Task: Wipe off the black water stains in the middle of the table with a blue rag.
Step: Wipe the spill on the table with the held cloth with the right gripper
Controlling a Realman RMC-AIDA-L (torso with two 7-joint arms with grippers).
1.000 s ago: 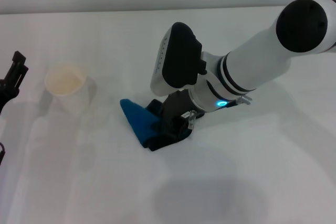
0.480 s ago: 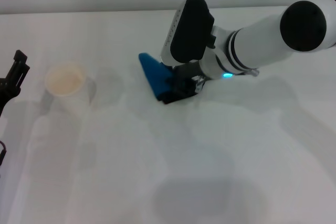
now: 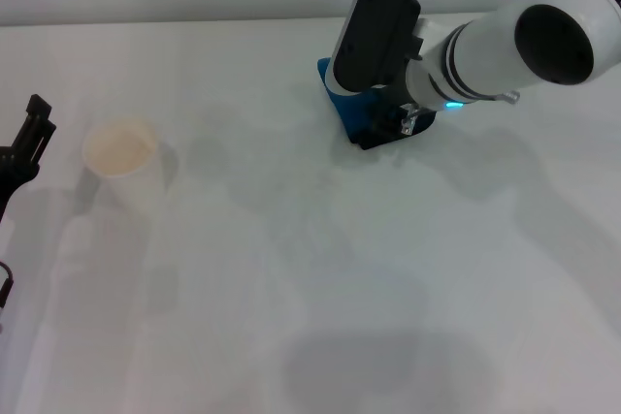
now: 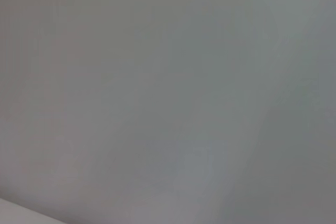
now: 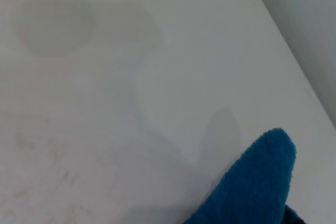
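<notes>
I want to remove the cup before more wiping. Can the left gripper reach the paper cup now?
Probably yes. The left gripper sits at the table edge beside the paper cup, with nothing between them.

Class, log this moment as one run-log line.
right tool: holding blue rag on table | black stain: none visible | left tool: idle at table edge | paper cup: upright

Plain white table (image 3: 291, 269), matte, no pattern, faint grey shadows. Bright blue and black rag (image 3: 340, 102); deeper blue, fuzzy in right wrist view (image 5: 252, 187). Cream-white cup (image 3: 121, 157), pale beige inside. Right arm (image 3: 505, 46) white with black bands, black cover, small cyan light. Right gripper (image 3: 383, 128) black. Left gripper (image 3: 24, 143) black. Left wrist view uniform grey.
</notes>
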